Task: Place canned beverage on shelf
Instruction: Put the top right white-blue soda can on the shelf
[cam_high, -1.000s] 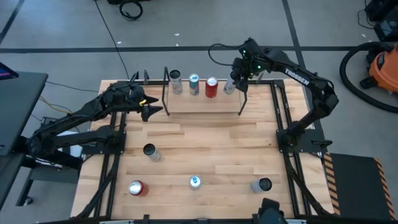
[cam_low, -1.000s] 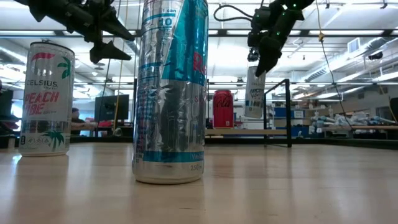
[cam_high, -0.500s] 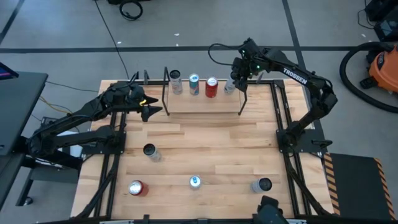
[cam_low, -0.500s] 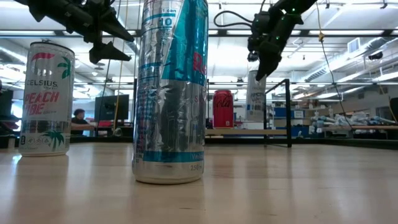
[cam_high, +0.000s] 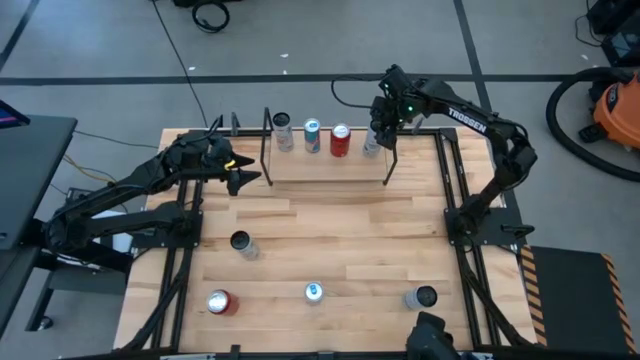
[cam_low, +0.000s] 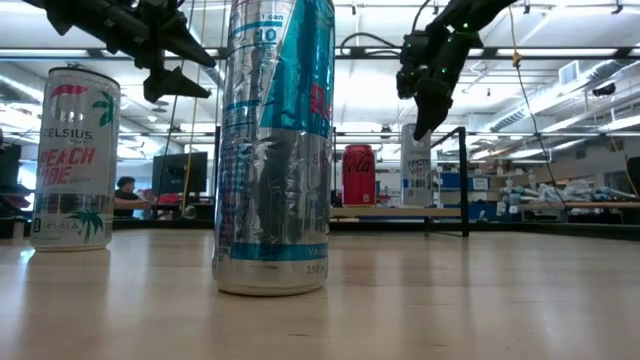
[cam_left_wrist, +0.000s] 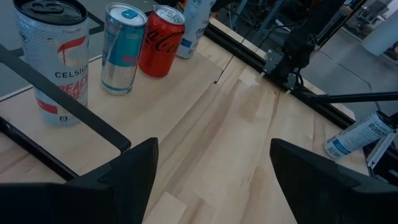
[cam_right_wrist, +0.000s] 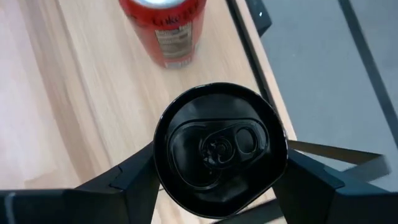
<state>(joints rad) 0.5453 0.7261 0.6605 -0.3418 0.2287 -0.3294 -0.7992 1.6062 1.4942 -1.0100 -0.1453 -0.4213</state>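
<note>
Now that the right gripper (cam_high: 376, 128) has lowered its can (cam_low: 415, 165) onto the shelf (cam_high: 325, 166) beside the red can (cam_high: 340, 140), fingers still clamped, release comes next, while the left gripper (cam_high: 243, 177) waits, fingers apart.

The shelf (cam_high: 325, 165) stands at the far edge of the butcher-block table (cam_high: 340, 240) and carries four upright cans (cam_high: 312, 136). Four more cans (cam_high: 314, 292) stand on the tabletop's near part.
</note>
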